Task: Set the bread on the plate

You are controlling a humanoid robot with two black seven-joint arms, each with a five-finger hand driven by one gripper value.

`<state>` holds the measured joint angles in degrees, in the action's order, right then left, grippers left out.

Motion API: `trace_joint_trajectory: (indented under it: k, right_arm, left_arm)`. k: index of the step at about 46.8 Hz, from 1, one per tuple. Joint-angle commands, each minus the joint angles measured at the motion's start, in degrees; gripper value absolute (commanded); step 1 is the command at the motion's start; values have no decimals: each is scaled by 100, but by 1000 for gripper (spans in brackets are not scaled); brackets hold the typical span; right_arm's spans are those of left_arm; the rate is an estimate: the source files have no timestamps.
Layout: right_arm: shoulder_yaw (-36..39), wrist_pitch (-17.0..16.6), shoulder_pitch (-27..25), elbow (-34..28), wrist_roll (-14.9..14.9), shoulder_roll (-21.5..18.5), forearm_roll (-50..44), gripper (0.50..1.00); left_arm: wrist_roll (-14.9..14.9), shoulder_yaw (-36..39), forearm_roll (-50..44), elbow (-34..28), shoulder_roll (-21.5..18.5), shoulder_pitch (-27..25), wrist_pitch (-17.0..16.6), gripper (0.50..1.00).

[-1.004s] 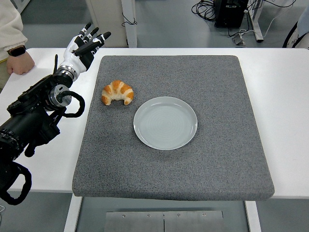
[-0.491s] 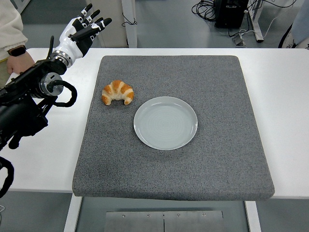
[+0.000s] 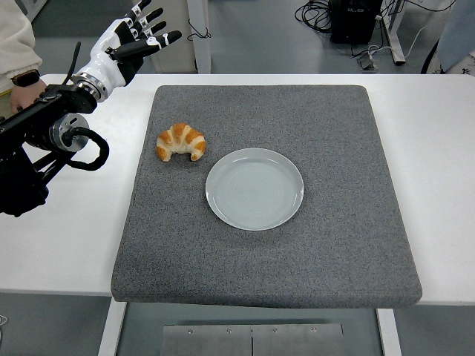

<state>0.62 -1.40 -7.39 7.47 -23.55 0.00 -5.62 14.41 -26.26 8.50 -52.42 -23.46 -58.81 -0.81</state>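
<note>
A golden croissant (image 3: 181, 142) lies on the grey mat (image 3: 334, 245), just up and left of an empty pale grey plate (image 3: 254, 188); the two do not touch. My left hand (image 3: 139, 38) hovers high at the upper left, over the table's far edge and beyond the mat's far left corner. Its fingers are spread and hold nothing. It is well apart from the croissant, up and to the left of it. My right arm does not show.
A person's hand with a wristwatch (image 3: 27, 83) rests on the white table (image 3: 438, 133) at the far left edge. Cables and a table leg stand on the floor beyond the far edge.
My left arm has lifted and swung up and slightly to the left, away from the table. The croissant and plate have not moved.
</note>
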Motion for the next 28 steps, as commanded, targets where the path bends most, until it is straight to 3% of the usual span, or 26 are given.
trace_joint_trajectory:
  k: [1,10,21,28]
  right_arm:
    - [0,-1,1,0,-1,0,0,1000]
    - [0,-1,1,0,-1,0,0,1000]
    - [0,-1,1,0,-1,0,0,1000]
    - [0,-1,1,0,-1,0,0,1000]
  left_arm:
    - [0,252,380,-225,-193,-8,-139,975]
    - [-52,561,1883,-594,-501,1,-595,975]
    - [-816,956,3174,-1446,-950,-17,-1264,975]
    - [-1133,1044,3465,-1675,-923,1,-1291,975]
